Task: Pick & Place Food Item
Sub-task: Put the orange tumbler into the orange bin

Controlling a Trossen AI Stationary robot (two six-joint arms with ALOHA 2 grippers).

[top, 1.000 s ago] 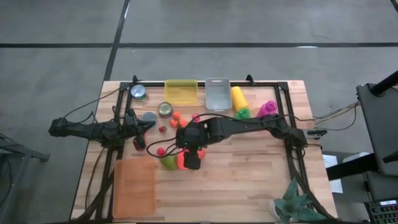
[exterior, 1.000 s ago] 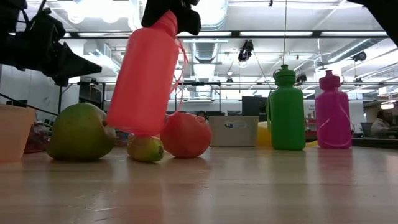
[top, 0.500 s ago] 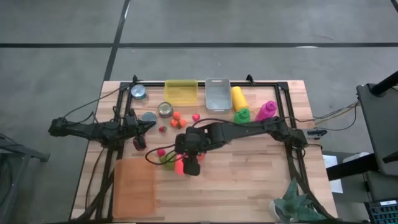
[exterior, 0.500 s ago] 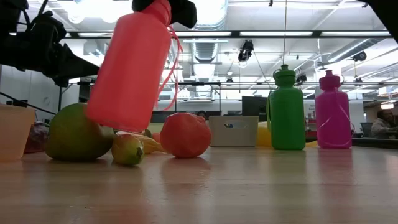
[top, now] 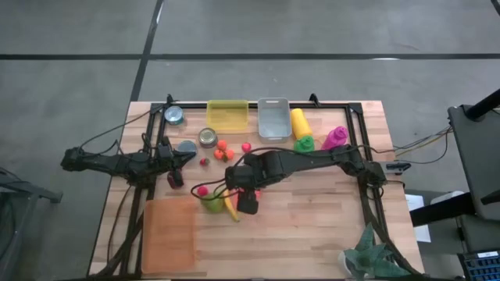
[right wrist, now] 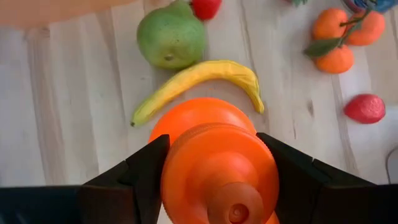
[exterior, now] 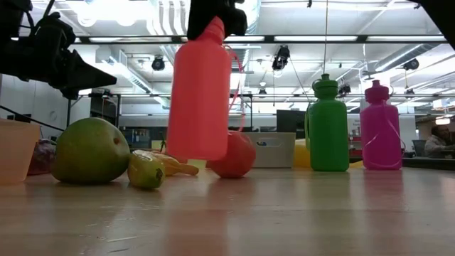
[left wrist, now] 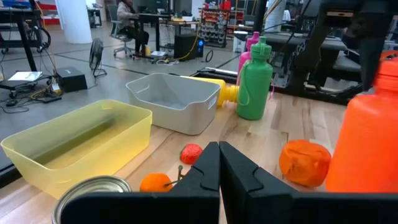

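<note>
The right gripper (right wrist: pixel 217 186) clamped the orange bottle's (exterior: pixel 199 92) cap, hanging upright just beside the banana (right wrist: pixel 199 84); rigid, smooth plastic, probably light, best gripped at the neck; the left gripper (left wrist: pixel 219 180) was closed, empty.

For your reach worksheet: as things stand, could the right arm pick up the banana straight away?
Probably not. The right gripper is shut on the orange bottle, held up off the table. The banana lies uncovered just below it, beside the green pear, so it would need to put the bottle down first.
</note>
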